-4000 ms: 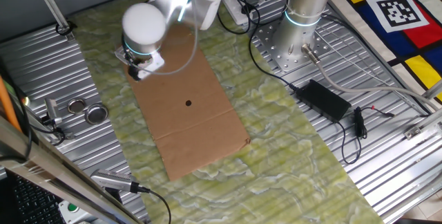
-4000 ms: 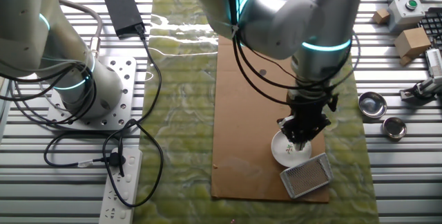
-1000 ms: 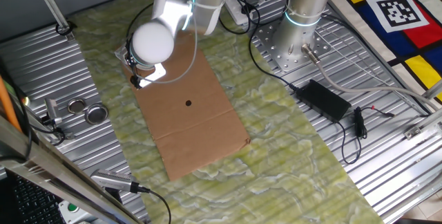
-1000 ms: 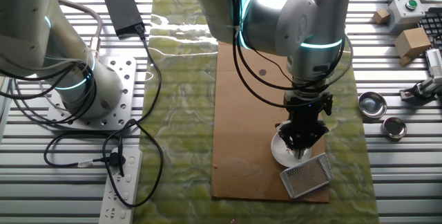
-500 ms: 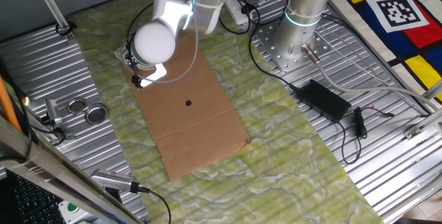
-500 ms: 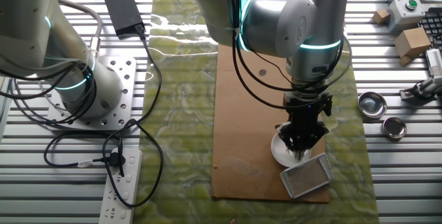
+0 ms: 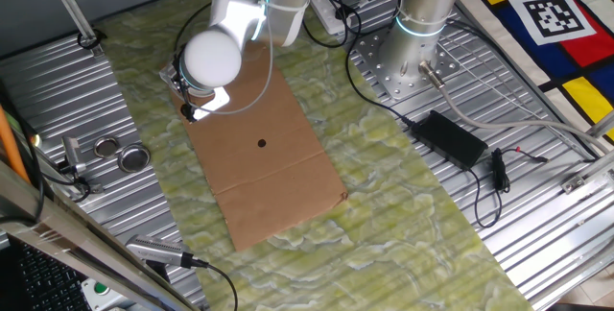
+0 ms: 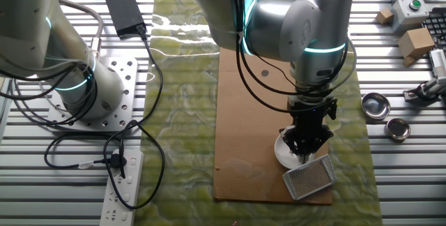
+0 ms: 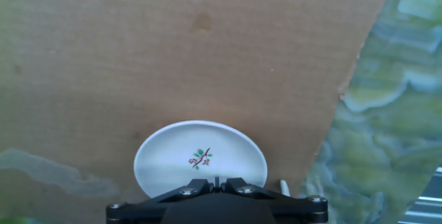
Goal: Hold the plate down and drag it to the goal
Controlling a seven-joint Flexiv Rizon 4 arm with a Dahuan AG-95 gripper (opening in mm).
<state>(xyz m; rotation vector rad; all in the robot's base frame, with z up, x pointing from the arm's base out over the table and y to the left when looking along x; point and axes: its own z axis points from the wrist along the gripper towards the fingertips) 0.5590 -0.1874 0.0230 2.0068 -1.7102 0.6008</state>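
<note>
The plate [image 8: 283,155] is a small white disc with a little flower print, lying on the brown cardboard [image 8: 244,128] near its corner. It fills the bottom of the hand view [image 9: 200,156]. My gripper [image 8: 302,152] is tilted, with its shut fingertips on the plate's rim side nearest the goal. In the hand view my gripper [image 9: 217,180] has its jaws together. The goal [image 8: 309,178], a whitish frame, lies right beside the plate, touching or nearly so. In one fixed view the arm hides most of the plate [image 7: 214,101].
Two silvery metal lids [image 8: 376,104] [image 8: 398,129] lie on the ribbed table beyond the cardboard's edge. A black dot [image 8: 264,73] marks the cardboard. The second arm's base [image 8: 83,86], a power strip [image 8: 122,184] and cables lie on the far side.
Since four seconds ago my gripper has moved a little toward the goal. Over the last second my arm has barely moved.
</note>
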